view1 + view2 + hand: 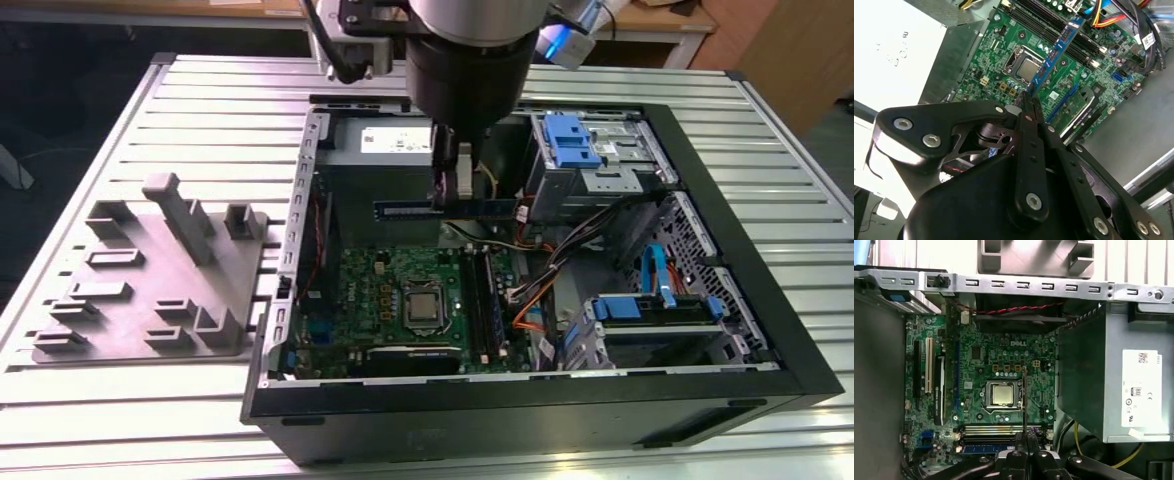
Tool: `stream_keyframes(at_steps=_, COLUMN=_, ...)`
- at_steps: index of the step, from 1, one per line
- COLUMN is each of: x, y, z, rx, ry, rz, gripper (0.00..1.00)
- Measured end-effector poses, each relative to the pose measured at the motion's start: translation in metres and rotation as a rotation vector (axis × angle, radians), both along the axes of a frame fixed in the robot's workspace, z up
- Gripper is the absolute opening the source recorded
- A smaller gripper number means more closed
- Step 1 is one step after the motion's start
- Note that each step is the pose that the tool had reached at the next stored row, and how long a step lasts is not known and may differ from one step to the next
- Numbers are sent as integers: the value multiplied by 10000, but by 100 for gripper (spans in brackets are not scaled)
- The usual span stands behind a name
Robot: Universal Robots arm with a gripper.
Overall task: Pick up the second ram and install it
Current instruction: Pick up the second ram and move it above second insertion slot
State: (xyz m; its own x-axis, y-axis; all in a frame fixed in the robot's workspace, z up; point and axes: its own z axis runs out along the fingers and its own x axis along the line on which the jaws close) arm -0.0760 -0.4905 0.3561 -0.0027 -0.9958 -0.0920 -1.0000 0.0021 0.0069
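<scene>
Gripping the second ram at the exterior view's upper centre, your fingers hold it over the motherboard.

Second ram midsection behind end effector

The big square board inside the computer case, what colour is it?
The motherboard is green, clearest in the first wrist view.

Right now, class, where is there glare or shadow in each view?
Exterior view: the case is dim under the arm. Second wrist view: the power supply glares white, the ram is evenly lit. First wrist view: the processor gleams.
</scene>
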Motion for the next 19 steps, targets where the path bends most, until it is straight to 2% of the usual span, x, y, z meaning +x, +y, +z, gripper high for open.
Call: stream_keyframes(at_steps=19, x=2, y=0, z=-346, rx=1, ry=43, rz=0, gripper=8)
